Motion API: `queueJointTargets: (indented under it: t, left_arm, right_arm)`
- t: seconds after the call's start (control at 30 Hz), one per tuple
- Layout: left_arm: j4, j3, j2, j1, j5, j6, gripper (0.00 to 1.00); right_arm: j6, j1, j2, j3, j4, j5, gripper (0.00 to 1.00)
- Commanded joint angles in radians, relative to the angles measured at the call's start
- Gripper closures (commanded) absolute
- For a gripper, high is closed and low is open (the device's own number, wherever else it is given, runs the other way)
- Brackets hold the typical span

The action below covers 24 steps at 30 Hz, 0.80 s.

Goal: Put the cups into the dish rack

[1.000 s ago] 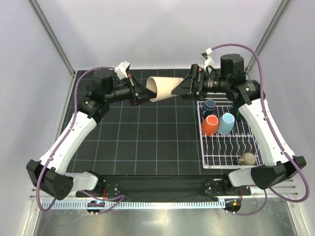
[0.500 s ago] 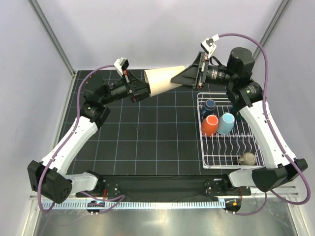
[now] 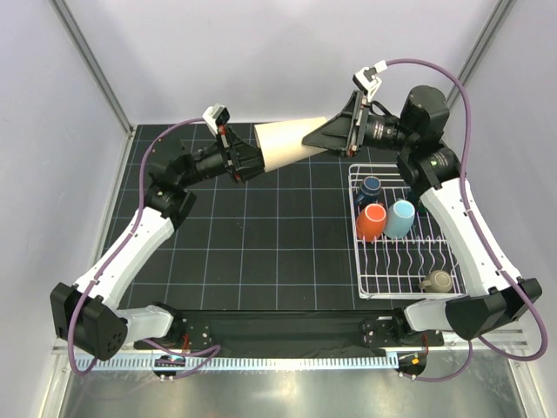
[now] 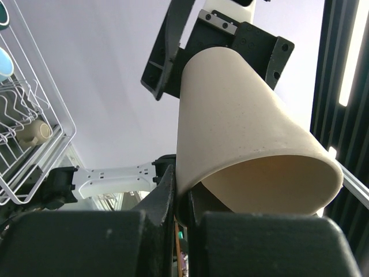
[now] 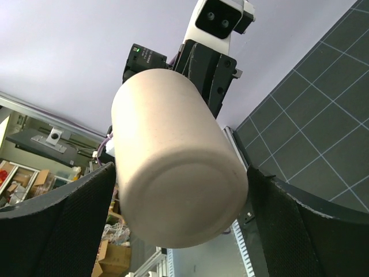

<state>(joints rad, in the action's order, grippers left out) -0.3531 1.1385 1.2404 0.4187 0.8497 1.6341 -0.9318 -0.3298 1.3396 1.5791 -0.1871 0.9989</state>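
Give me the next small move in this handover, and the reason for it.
Probably close the right gripper on the tumbler. Its fingers flank the tumbler's base end but seem not to clamp it, while the left gripper pinches the rim in mid-air. The left should let go only once the right grips.

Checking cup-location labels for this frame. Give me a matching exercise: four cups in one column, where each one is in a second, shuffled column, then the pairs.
Cups:
1. tall beige tumbler
2. orange cup
3. taupe mug
4. navy cup

Places:
A. near end of the dish rack, alone
B. in the air, outside the rack
C. far end of the rack
D. middle of the rack, next to the light blue mug

Pairs: 1-B, 2-D, 3-A, 4-C
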Motion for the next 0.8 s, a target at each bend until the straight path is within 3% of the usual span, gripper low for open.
queueJointTargets:
  t: [0.0,0.33,0.5,0.6,0.63,0.7,0.73,0.77]
  left_arm:
    - [-0.070,0.003,-0.019,0.002,0.026,0.018,1.00]
    - [-0.102,-0.025,-0.022,0.006,0.025,0.044,1.00]
    - [-0.130,-0.028,-0.010,0.009,0.025,0.059,1.00]
    - [-0.135,-0.028,-0.004,0.011,0.026,0.064,1.00]
    - [-0.135,-0.028,-0.002,0.012,0.025,0.066,1.00]
    - [-0.138,-0.028,0.004,0.011,0.026,0.069,1.00]
    - [-0.139,-0.028,0.004,0.011,0.026,0.072,1.00]
    - [-0.139,-0.029,0.008,0.011,0.026,0.072,0.99]
  right_arm:
    - [-0.038,0.002,-0.020,-0.019,0.096,0.026,0.05]
    - [-0.093,0.003,0.009,-0.019,0.181,0.033,0.02]
    - [-0.104,0.003,0.004,-0.022,0.181,0.049,0.08]
    - [-0.110,0.002,0.000,-0.027,0.182,0.060,0.22]
    - [-0.111,0.003,-0.002,-0.031,0.181,0.063,0.36]
    - [-0.110,0.003,-0.008,-0.039,0.181,0.067,0.53]
    - [-0.099,0.002,-0.010,-0.041,0.181,0.066,0.71]
    - [-0.093,0.002,-0.008,-0.039,0.178,0.064,0.81]
